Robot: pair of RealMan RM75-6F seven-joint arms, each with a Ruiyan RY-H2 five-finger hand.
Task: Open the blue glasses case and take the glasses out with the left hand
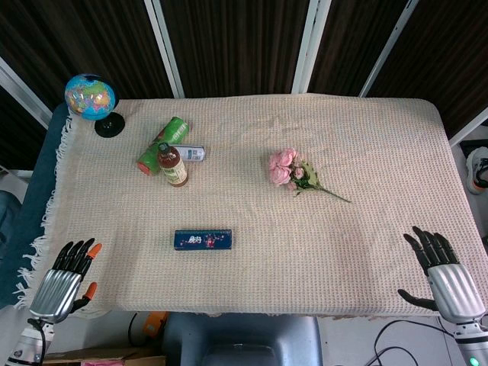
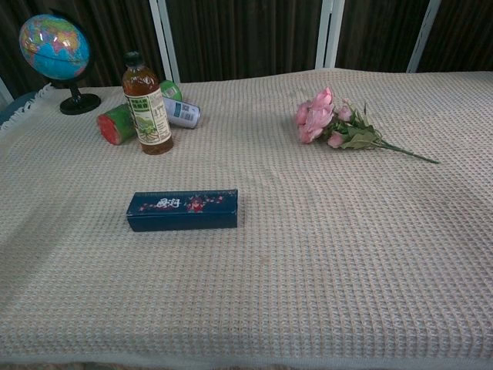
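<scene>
The blue glasses case (image 1: 203, 239) (image 2: 183, 210) lies closed on the beige cloth near the table's front edge, left of centre, its long side facing me. No glasses show. My left hand (image 1: 65, 278) hovers at the front left corner, off the table edge, fingers spread and holding nothing, well left of the case. My right hand (image 1: 444, 274) sits at the front right corner, fingers also spread and empty. Neither hand appears in the chest view.
A tea bottle (image 1: 173, 165) (image 2: 147, 105) stands at the back left beside a lying green can (image 1: 162, 145) and a small can (image 1: 192, 153). A globe (image 1: 91, 100) (image 2: 55, 52) stands at the far left corner. Pink flowers (image 1: 293, 173) (image 2: 335, 123) lie right of centre.
</scene>
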